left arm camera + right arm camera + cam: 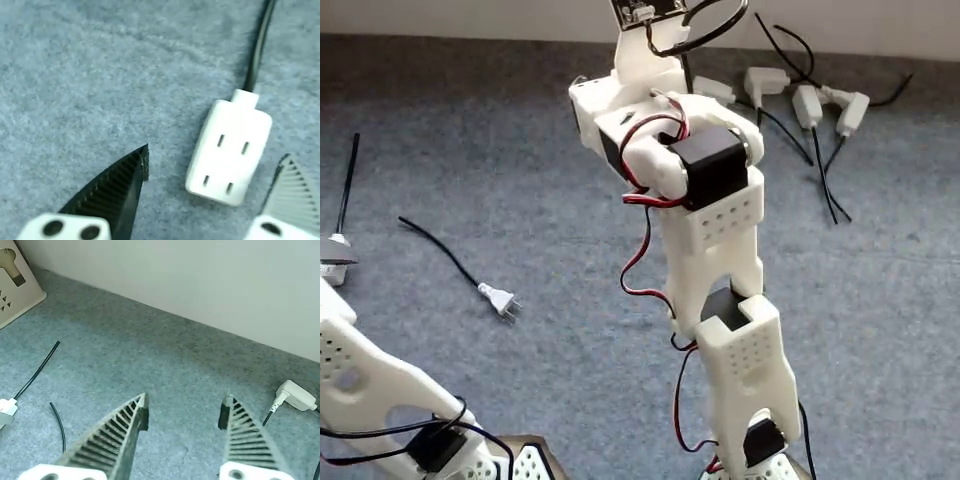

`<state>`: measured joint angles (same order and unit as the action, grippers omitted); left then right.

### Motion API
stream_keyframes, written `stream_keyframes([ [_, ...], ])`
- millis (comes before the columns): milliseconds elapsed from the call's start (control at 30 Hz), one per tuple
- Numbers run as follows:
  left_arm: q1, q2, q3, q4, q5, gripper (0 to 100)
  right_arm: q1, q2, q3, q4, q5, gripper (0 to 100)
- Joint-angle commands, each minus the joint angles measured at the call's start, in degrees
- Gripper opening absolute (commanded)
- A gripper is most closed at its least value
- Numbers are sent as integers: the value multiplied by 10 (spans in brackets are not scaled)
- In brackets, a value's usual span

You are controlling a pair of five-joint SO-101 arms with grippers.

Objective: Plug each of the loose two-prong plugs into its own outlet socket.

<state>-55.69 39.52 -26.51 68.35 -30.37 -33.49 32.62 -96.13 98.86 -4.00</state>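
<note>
1. My left gripper [216, 154] has its jaws spread wide and is empty. It hovers low over a white rectangular plastic outlet socket [229, 152] on a black cord, lying flat on the grey carpet [75, 75]. The socket sits between the fingers; I can't tell if either one touches it.
2. My right gripper [185, 401] is also spread apart and empty. It is up over the carpet, facing the far wall [200, 280], with a small white socket piece [297, 396] lying near that wall.
3. The pale two-prong plug [498, 298] on its black cord lies left of centre, untouched and well apart from both grippers.
4. More white sockets [810, 100] lie grouped far right.
5. Step, as I judge it: late, plugs already in the far-right sockets, left arm lining up to pin the socket.
6. Next: close the left jaws on the socket's sides, keeping the slots clear. The right arm must come near-left and take the plug by its body, prongs out.
</note>
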Motion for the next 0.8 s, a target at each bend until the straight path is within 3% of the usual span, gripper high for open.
stream_keyframes([
  [0, 36, -9, -23, 20, -34, 337, 5, -34, -48, 21, 0, 230],
  [233, 73, -4, -19, -20, -59, 266, 5, -36, -48, 21, 0, 230],
  [767, 56, 79, -22, -25, -153, 60, 8, -69, -48, 22, 0, 230],
])
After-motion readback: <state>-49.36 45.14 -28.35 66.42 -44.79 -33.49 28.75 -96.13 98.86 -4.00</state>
